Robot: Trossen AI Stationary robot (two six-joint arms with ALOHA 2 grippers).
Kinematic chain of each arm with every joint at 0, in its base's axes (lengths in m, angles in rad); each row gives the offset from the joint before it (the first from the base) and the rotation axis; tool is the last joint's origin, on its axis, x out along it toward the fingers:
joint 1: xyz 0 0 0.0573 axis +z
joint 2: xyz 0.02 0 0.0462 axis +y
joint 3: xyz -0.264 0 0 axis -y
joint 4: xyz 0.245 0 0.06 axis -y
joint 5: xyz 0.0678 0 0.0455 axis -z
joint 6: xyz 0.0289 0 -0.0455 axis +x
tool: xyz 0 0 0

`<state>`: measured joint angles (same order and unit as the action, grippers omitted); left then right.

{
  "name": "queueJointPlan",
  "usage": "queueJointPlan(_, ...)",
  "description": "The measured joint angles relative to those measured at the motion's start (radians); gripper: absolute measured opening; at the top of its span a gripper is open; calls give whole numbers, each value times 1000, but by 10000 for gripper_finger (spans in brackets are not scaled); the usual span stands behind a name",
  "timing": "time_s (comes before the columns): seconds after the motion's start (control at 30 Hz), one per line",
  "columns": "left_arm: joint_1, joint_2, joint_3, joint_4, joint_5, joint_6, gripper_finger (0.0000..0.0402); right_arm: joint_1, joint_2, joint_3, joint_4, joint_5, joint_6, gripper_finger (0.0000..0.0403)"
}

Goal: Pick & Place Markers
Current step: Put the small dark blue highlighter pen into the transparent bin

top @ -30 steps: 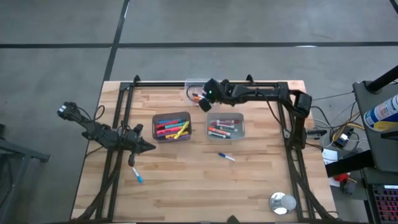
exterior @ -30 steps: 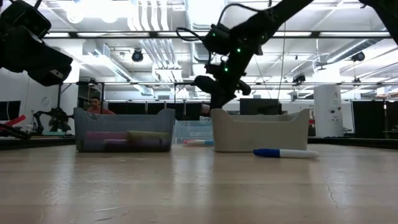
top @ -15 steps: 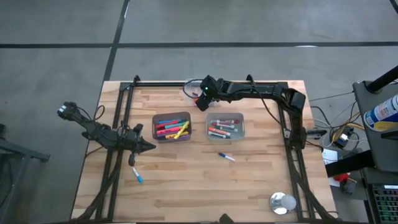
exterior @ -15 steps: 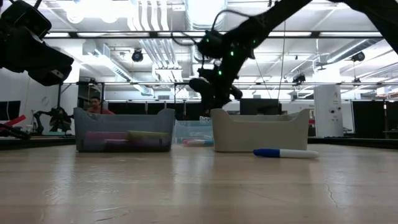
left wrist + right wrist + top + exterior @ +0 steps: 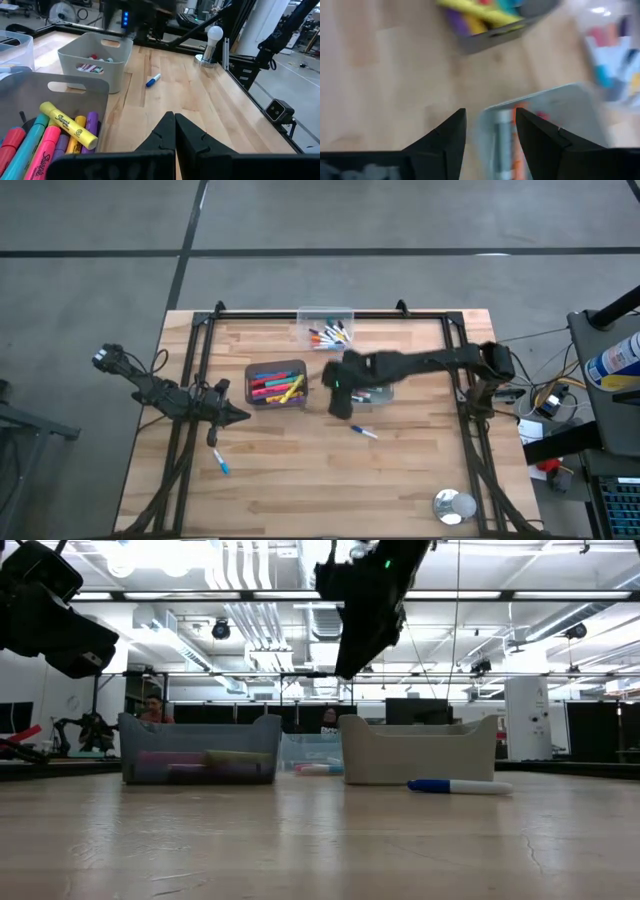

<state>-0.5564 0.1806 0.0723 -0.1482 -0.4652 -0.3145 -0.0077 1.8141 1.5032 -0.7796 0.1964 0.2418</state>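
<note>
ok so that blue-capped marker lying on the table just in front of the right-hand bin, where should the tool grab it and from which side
Probably at mid-barrel, coming straight down from above. The blue-capped marker lies flat on the bare wood table, clear of the bin, so nothing blocks a top approach. It sits slanted in the high view, so turn the fingers to close across its slim white barrel, not along it. The open right tool is already nearby.

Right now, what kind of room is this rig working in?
Most likely a robotics lab or workshop. The low view looks past the wooden table into a big open hall with exposed ceiling ducts, and more equipment stands on the bare concrete floor around the rig.
</note>
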Motion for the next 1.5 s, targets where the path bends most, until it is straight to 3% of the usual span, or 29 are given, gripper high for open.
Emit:
queueJointPlan(0.27, 0, 0, 0, 0, 0, 0, 0, 237, 0, -2, -12, 12, 177, 154)
queueJointPlan(0.5, 0, 0, -1, 0, 0, 0, 0, 355, 1, -67, -43, 98, 325, 143)
queueJointPlan(0.87, 0, 0, -1, 0, 0, 0, 0, 403, 2, -267, -43, 94, 519, 141)
queueJointPlan(1.5, 0, 0, -1, 0, -1, 0, 0, 403, -1, -496, 182, 125, 582, 123)
